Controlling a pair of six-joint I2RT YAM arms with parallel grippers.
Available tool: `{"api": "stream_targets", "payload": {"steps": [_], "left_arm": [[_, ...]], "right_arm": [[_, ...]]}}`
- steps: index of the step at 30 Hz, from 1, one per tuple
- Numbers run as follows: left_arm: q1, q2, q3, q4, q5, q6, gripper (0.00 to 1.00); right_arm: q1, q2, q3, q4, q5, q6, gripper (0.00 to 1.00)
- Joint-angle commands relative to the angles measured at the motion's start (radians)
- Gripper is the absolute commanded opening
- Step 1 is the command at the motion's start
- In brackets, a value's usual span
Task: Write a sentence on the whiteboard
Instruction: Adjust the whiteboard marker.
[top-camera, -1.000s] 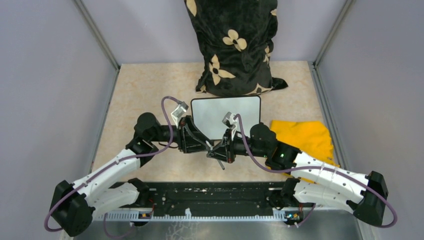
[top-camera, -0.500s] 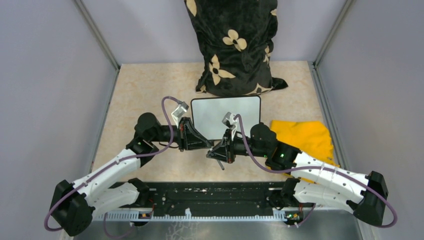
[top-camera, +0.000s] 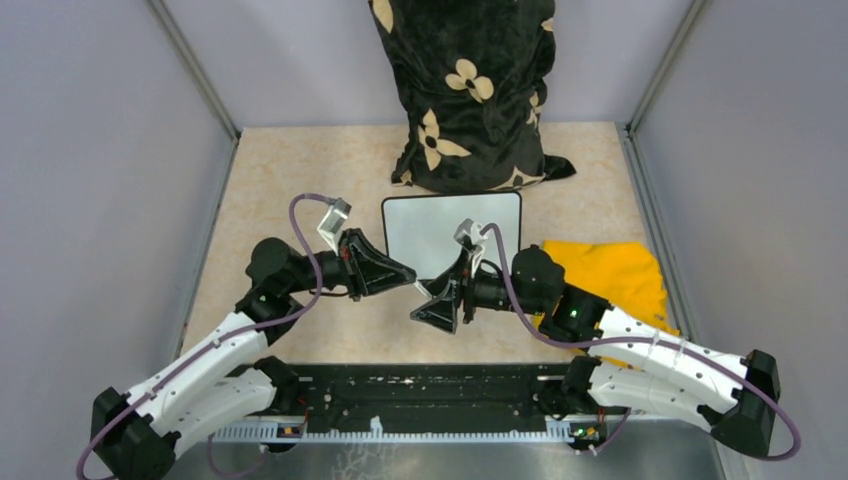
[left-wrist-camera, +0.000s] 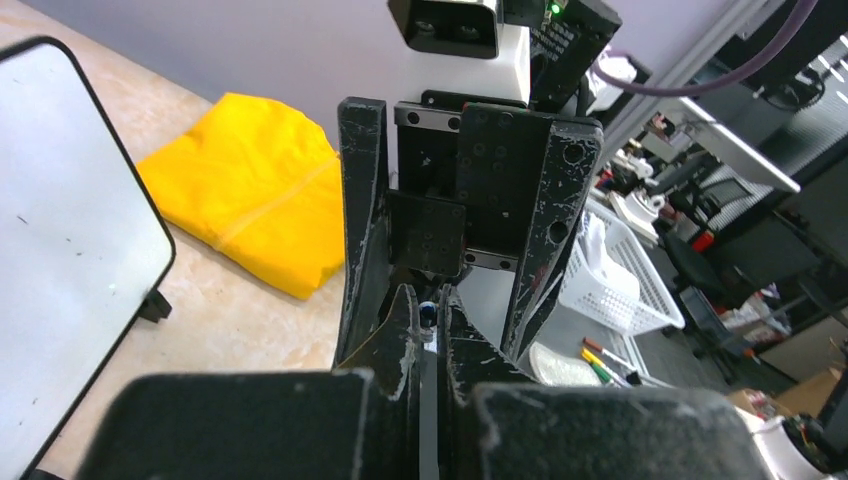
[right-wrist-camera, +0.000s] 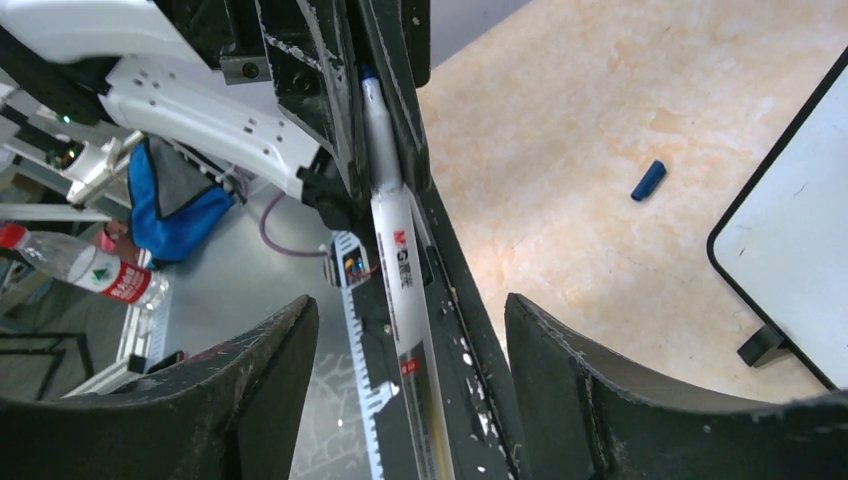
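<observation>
The whiteboard (top-camera: 432, 232) stands upright at mid-table, its white face bare apart from tiny specks; no sentence shows on it. In front of it the two grippers meet tip to tip. My left gripper (top-camera: 402, 273) is shut on a white marker (right-wrist-camera: 385, 200) with a blue tip. The marker's barrel runs on between the wide-apart jaws of my open right gripper (top-camera: 432, 303), which do not touch it. In the left wrist view the marker's blue tip (left-wrist-camera: 429, 316) peeks out between my clamped fingers, with the whiteboard (left-wrist-camera: 60, 250) at the left.
A yellow cloth (top-camera: 605, 275) lies right of the board. A black flowered cushion (top-camera: 465, 90) leans on the back wall behind it. A small blue cap (right-wrist-camera: 648, 180) lies on the beige tabletop near the board's foot. Grey walls close in three sides.
The left gripper closed on the marker, then the right gripper opened and released it. The left arm has risen a little; the right gripper has shifted slightly.
</observation>
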Motion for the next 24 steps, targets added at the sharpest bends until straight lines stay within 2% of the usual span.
{"api": "stream_targets", "payload": {"steps": [1,10,24], "left_arm": [[-0.008,-0.069,-0.007,0.043,-0.153,-0.052,0.0],[-0.008,-0.149,-0.046,0.169,-0.416,-0.242,0.0],[-0.008,-0.132,-0.137,0.311,-0.623,-0.496,0.0]], "right_arm": [[-0.003,-0.071,0.045,0.099,0.069,0.05,0.68],[-0.003,-0.156,-0.08,0.384,0.259,0.192,0.7],[-0.01,0.005,-0.015,0.612,0.296,0.331,0.67]]}}
